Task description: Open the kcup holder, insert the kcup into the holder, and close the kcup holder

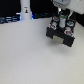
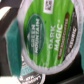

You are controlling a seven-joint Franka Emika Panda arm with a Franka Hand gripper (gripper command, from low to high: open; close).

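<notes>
- The scene is a pale, bare table (image 1: 30, 57) with a dark band of clutter along its far edge and a tall white bottle-like object (image 1: 24, 11) standing toward the exterior view's left.
- The gripper (image 1: 61, 14) hangs at the top of the exterior view, directly over the kcup holder (image 1: 61, 33); its fingers are blurred there, so how wide they stand cannot be read from that view.
- In the wrist view the green top of the kcup (image 2: 47, 35) fills nearly the whole picture, tilted, its printed foil facing the camera. It sits close under the wrist, and a teal fingertip shows plainly at the left against its side, so the gripper is closed on it.
- Below the pod's rim in the wrist view a dark shape with a second round top (image 2: 30, 76) shows, probably a pod already stored in the holder.
- The holder is a black box toward the exterior view's right, with several pods visible in it from above, which suggests it is already open.
- Judged from this, opening looks done and insertion is in hand: the pod is above the holder but not seated. Seating it, letting go and closing the holder are still left.
</notes>
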